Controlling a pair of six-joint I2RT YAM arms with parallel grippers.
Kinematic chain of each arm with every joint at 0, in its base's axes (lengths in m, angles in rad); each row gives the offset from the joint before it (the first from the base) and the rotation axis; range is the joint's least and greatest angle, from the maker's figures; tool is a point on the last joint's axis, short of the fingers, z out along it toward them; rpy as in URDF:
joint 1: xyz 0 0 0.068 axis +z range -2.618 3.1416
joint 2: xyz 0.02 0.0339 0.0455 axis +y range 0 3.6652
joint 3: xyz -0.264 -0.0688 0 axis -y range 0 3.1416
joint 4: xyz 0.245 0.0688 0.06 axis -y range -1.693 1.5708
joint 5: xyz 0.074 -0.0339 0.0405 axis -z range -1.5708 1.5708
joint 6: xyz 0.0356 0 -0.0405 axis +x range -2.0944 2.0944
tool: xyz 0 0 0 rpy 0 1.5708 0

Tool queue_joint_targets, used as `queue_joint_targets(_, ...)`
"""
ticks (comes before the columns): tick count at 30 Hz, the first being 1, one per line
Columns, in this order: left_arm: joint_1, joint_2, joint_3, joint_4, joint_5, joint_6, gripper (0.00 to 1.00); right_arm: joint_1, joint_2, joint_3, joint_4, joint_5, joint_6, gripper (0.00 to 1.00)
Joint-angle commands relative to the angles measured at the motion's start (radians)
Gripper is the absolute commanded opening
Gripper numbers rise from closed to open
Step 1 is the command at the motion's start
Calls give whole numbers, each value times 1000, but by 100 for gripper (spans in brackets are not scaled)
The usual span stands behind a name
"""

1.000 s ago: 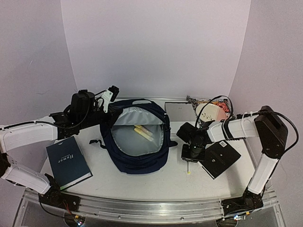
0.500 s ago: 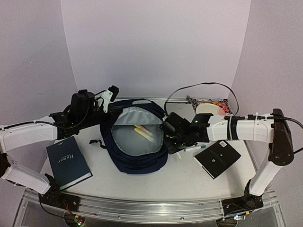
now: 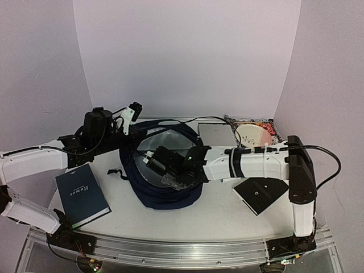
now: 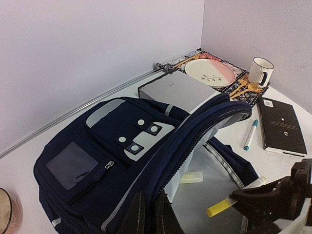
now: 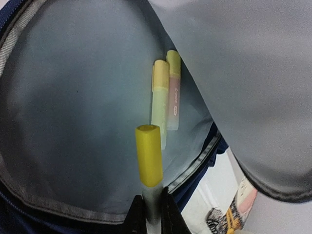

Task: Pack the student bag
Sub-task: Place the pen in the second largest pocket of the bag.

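1. Sheathed in glossy white along the long links behind the left pincer (image 3: 135,108) and the right pincer (image 3: 154,162); black at the joint housings between those links.
2. Built up with a bulky black motor block (image 3: 98,122) just behind the left pincer, and a white bracket (image 3: 128,114) nearer its tips.
3. Tipped with thin, dark, flat-sided fingers (image 4: 138,217) on both pincers.
4. Strung with black cables (image 3: 339,164) looping off the black elbow well behind the right pincer.
5. Banded with black straps (image 3: 232,165) round the white forearm (image 3: 253,162) behind the right pincer.
6. Marked by a small pale light (image 3: 188,153) just behind the right pincer.
7. Ended, farthest from the pincers, in black bases (image 3: 290,247) with coloured wiring beside them.
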Motion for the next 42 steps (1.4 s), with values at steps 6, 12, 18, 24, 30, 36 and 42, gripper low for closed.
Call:
queue_joint_targets(6,-5,-53,29,131,17,-20,0,-10,147,134,231,29,-348,0)
queue_joint_targets(12,-5,-61,26,131,12,-14,0,-53,217,176,300,-14,-385,3)
queue_joint_targets(18,-5,-63,26,131,5,-8,0,-66,213,172,316,-40,-362,25)
queue_joint_targets(24,-5,-62,26,131,4,-7,0,-66,123,118,319,-84,-291,43)
queue_joint_targets(30,-5,-65,25,131,-2,-3,0,-66,-40,7,318,-162,-155,53)
queue_joint_targets(36,-4,-60,24,131,-3,-4,0,-67,-207,-111,318,-199,18,64)
queue_joint_targets(42,-5,-59,23,131,-7,-2,0,-72,-357,-241,314,-156,205,73)
